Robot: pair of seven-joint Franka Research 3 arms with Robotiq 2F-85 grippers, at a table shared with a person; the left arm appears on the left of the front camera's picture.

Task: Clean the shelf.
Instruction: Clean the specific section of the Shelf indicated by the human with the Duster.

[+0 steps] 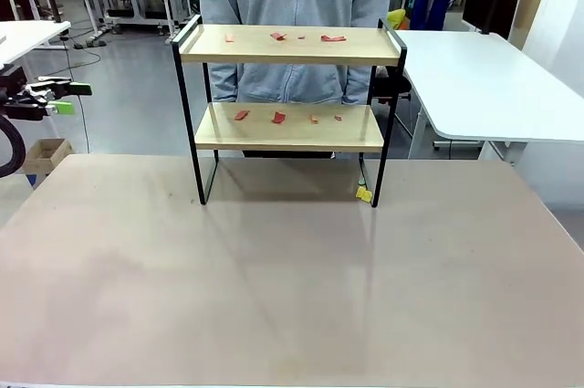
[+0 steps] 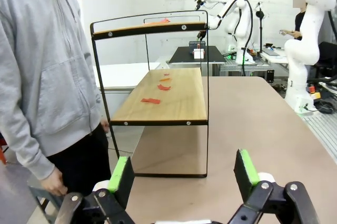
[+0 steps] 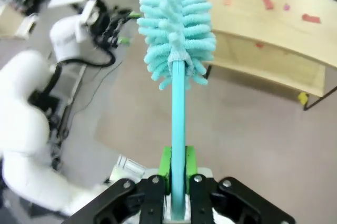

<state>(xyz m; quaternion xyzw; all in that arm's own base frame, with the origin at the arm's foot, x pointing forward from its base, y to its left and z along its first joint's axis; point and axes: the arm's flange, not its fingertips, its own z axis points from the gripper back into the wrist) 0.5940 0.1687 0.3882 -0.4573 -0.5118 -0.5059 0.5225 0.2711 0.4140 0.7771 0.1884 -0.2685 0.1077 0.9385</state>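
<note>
Green pads of my right hand [image 3: 178, 167] are pinching the teal handle of the duster [image 3: 179, 34], and the handle runs straight up between them to a fluffy turquoise head. From this wrist, that head hangs by the left end of the shelf [image 3: 268, 34], with the top board beyond it and red scraps [image 3: 267, 1] dotted along the wood.

The front view gives me what the wrist cannot: both boards in full. The shelf stands on the far part of the counter [image 1: 292, 288], with a row of scraps on the top board and another row on the lower one. There's a yellow tag [image 1: 364, 194] at its right front foot. The duster's head sits up at the top edge, above the left rail.

Over to my left hand [image 2: 184, 174]: fingers spread wide, nothing between them, out past the counter's left side. It looks end-on along the shelf, showing light wood, a thin black frame and raised side rails. A person [image 2: 42, 66] in a grey hoodie stands right behind it.
</note>
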